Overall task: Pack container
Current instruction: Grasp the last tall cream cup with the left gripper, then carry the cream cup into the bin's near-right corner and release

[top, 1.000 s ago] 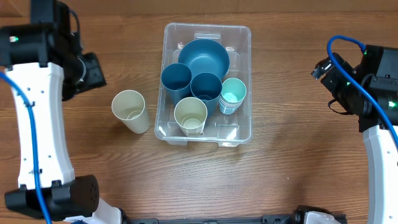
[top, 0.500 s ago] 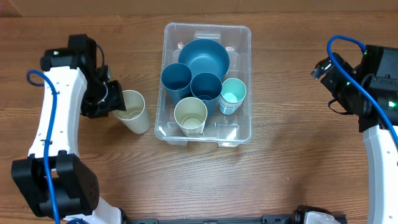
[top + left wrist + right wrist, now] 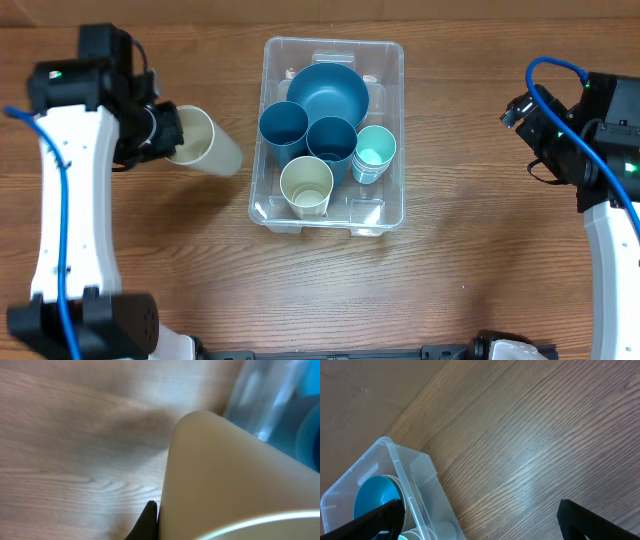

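The clear container (image 3: 335,41) stands at the middle of the table. It holds a blue bowl (image 3: 328,93), two dark blue cups (image 3: 283,127), a cream cup (image 3: 306,184) and a teal cup stack (image 3: 375,150). My left gripper (image 3: 160,133) is shut on another cream cup (image 3: 203,145), held tilted just left of the container. That cup fills the lower right of the left wrist view (image 3: 240,475), with one black finger (image 3: 148,521) against its side. My right gripper (image 3: 480,520) is open and empty, over bare table right of the container (image 3: 415,480).
The table is brown wood. A brown board runs along its far edge (image 3: 360,390). The right arm (image 3: 585,150) with its blue cable sits at the right edge of the table.
My left gripper closed on the loose cream cup, then lifted it. The right arm has not moved.
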Tool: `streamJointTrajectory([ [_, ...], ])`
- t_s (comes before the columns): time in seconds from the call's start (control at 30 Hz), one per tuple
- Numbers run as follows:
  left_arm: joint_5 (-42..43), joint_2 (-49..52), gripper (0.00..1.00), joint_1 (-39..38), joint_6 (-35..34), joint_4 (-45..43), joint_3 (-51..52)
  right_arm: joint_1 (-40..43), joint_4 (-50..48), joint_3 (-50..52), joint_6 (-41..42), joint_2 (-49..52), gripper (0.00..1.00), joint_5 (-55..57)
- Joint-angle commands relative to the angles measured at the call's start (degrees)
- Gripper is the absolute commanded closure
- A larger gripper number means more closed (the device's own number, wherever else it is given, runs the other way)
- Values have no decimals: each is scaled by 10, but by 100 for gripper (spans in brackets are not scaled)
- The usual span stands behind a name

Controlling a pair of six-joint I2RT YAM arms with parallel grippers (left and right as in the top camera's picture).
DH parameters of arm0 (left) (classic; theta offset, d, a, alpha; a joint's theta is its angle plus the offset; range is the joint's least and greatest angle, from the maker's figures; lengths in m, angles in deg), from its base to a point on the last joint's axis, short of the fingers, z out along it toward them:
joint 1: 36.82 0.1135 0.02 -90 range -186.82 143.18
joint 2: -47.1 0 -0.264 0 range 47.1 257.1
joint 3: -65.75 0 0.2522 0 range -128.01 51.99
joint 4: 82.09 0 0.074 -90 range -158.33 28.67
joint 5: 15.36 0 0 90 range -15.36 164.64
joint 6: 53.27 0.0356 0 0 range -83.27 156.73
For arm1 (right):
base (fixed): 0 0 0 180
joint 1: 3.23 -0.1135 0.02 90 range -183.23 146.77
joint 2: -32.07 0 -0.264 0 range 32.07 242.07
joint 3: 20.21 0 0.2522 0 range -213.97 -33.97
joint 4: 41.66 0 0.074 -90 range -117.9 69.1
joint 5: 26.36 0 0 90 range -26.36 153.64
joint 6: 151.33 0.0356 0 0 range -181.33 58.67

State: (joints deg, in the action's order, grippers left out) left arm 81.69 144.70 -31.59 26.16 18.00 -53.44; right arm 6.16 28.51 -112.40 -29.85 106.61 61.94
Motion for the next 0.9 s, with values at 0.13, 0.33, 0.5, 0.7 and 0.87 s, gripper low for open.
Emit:
streamJointTrajectory([
  [0.13,2,-108,96,-90,-2,41,-84,1,-3,-7,3,1,0,1],
  [0.33,-1,-163,96,-197,-12,30,-100,1,-3,-7,3,1,0,1],
  [0.5,0,-184,96,-280,-17,11,-101,1,-3,-7,3,1,0,1],
  [0.7,-50,-130,96,-394,-34,-6,-99,1,-3,-7,3,1,0,1],
  [0.87,-92,-45,96,-448,-41,-13,-99,1,-3,-7,3,1,0,1],
])
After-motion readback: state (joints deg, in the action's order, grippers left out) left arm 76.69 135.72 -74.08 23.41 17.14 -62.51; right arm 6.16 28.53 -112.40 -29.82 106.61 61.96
